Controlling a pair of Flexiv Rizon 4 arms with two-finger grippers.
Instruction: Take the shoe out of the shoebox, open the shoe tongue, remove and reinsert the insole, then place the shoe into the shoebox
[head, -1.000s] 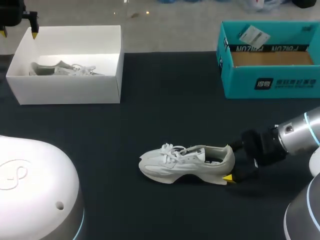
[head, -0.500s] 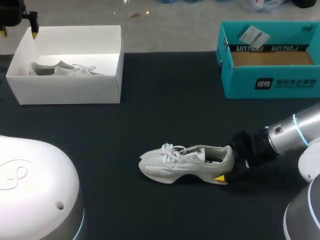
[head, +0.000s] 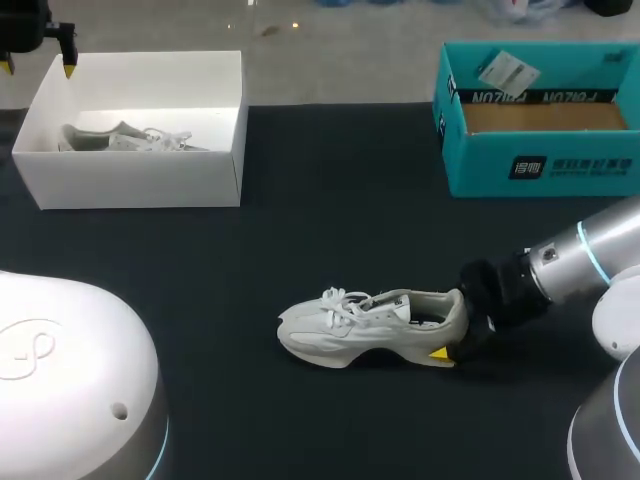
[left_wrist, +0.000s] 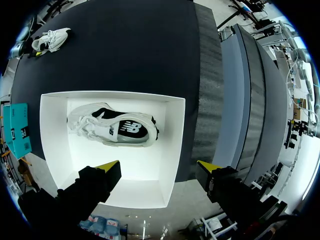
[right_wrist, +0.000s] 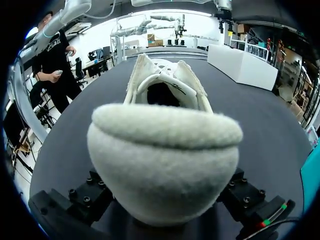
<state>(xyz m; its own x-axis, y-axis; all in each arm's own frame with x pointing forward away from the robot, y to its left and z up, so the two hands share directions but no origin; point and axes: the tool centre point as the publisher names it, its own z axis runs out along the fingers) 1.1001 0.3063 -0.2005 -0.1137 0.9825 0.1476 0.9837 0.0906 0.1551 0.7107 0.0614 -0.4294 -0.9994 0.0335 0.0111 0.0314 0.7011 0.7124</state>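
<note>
My R pincer (head: 455, 338) sits round the heel of the white shoe (head: 372, 324), upright mid black table (head: 330, 200), tho I can't tell if it's actually gripping, & my L pincer (left_wrist: 155, 166) hangs wide open, nothing in it, over the white box (left_wrist: 52, 150) w/ a second shoe (left_wrist: 114, 128) inside.

The shoe (head: 375, 325) between the fingers of the right gripper (head: 450, 340) is off-white all over, with white laces, a fuzzy pale cream heel and a black opening. That gripper is black, with one yellow tip showing at the heel. The table (head: 330, 200) under it is black. Below the left gripper (left_wrist: 156, 165), black with two yellow tips, lies a white box (left_wrist: 172, 150). The second shoe (left_wrist: 112, 130) inside is white with a black insole with a white logo. Well off from both grippers, a teal box (head: 540, 165) shows a brown cardboard floor and white print.
</note>
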